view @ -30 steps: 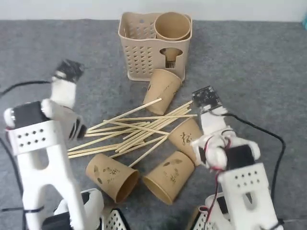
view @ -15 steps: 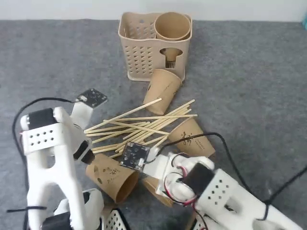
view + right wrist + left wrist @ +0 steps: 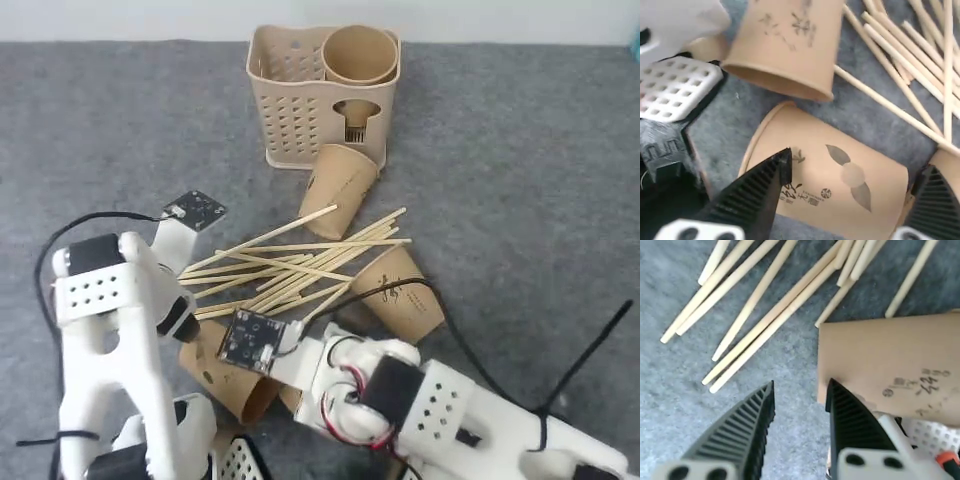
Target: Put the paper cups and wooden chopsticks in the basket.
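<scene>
The beige basket (image 3: 300, 110) stands at the back with one paper cup (image 3: 360, 55) inside. Another cup (image 3: 340, 185) leans at its front. Wooden chopsticks (image 3: 290, 265) lie scattered mid-table, with a cup (image 3: 400, 290) on its side to their right. My left gripper (image 3: 801, 385) is open low over the mat, chopstick ends (image 3: 755, 315) just ahead and a lying cup (image 3: 890, 365) against one finger. My right gripper (image 3: 857, 170) is open, its jaws on either side of a lying leaf-print cup (image 3: 840, 175). A further cup (image 3: 790, 40) lies just beyond.
Grey mat (image 3: 520, 150) covers the table, with bare room at the right and back left. The left arm (image 3: 100, 300) and right arm (image 3: 400, 390) crowd the front. The left arm's white perforated base (image 3: 675, 85) sits close beside the cups.
The right arm has swung from the right side leftward across the front, down over the lying cups. The left arm has come down from the back left to the chopsticks' near ends.
</scene>
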`<state>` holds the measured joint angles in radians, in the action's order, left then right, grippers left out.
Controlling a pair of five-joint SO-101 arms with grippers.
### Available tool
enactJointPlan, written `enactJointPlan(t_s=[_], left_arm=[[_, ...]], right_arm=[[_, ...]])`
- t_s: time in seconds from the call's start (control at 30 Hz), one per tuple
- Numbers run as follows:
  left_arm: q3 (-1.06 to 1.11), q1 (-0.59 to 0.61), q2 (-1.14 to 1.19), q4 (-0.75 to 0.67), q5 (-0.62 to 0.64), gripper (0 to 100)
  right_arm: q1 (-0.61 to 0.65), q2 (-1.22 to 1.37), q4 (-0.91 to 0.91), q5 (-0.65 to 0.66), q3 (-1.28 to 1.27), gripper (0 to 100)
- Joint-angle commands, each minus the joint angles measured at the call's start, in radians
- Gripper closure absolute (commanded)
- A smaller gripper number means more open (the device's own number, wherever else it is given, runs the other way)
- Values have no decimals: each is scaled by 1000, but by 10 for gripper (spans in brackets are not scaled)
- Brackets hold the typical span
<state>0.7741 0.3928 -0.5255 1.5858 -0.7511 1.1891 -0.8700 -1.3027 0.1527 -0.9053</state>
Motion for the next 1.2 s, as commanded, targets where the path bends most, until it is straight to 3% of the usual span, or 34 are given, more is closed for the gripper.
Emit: enactJointPlan(t_s=[0.0,0.3,0.8,1.03,1.17], left_arm=[[16,25,-28,-60,-6,836],[102,25,-32,-161,44,836],[114,23,-34,-167,44,836],[114,25,-34,-167,44,836],[114,23,-34,-167,44,836]], right_arm=[[65,-28,-16,-17,46,611],[114,-18,-25,-9,34,611],[-191,-22,-13,169,-71,611],[-414,-27,111,264,-129,612],[-483,-27,170,265,-129,719]])
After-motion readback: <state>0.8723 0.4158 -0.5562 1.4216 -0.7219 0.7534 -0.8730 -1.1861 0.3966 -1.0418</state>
